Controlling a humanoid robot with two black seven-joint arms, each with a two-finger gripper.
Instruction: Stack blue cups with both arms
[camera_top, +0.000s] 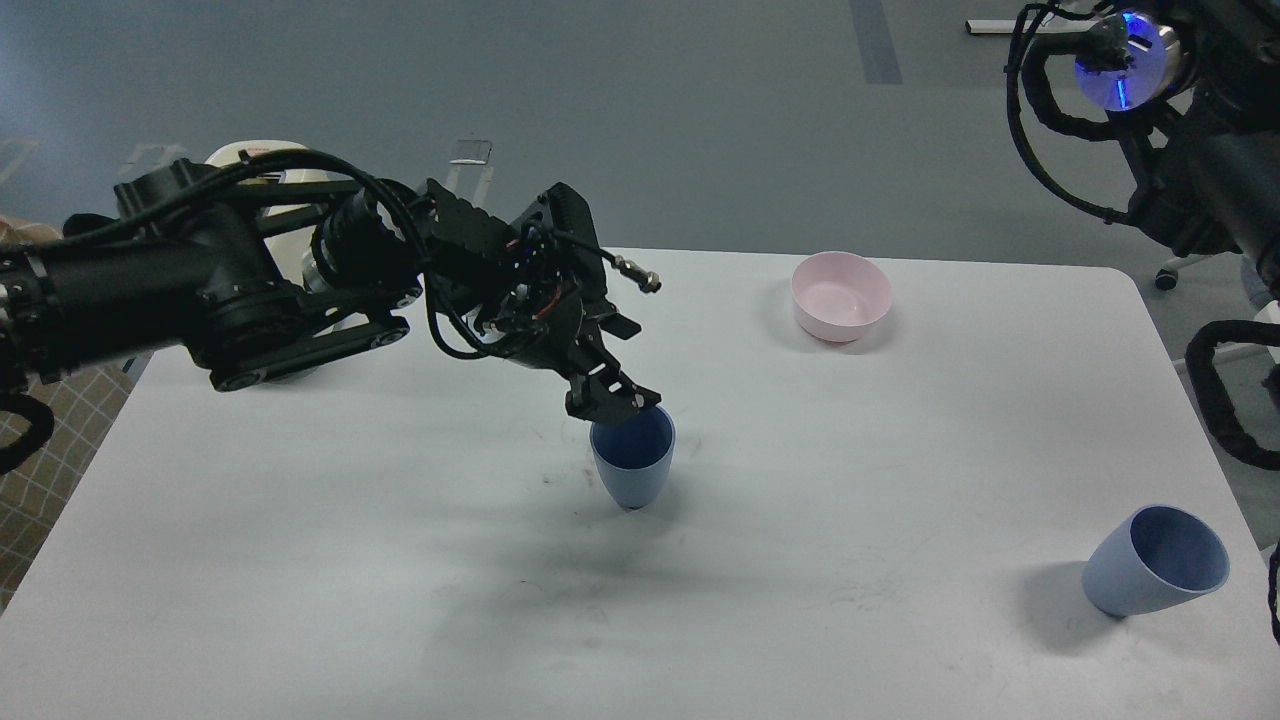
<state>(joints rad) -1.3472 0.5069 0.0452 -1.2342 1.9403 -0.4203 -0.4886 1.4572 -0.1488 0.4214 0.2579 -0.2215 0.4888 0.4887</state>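
Our left arm (200, 270) reaches in over the white tabletop (400, 560), and its gripper (612, 400) passes above the nearer blue cup (632, 458). That cup stands upright, long axis vertical, mouth up and tapered base down on the tabletop. Our fingers (600, 390) overlap the far part of the rim in view, with the cup body below them. The tips merge into one dark shape, so we cannot tell whether they truly grip.

The second blue cup (1155, 562) lies well apart from those fingers, far to their right and nearer to us. It stands upright, its open mouth facing up.

A pink bowl (841, 296) rests beyond and to the right of the fingers.

Our right arm (1200, 170) shows only at the upper right edge; its fingers are out of sight.
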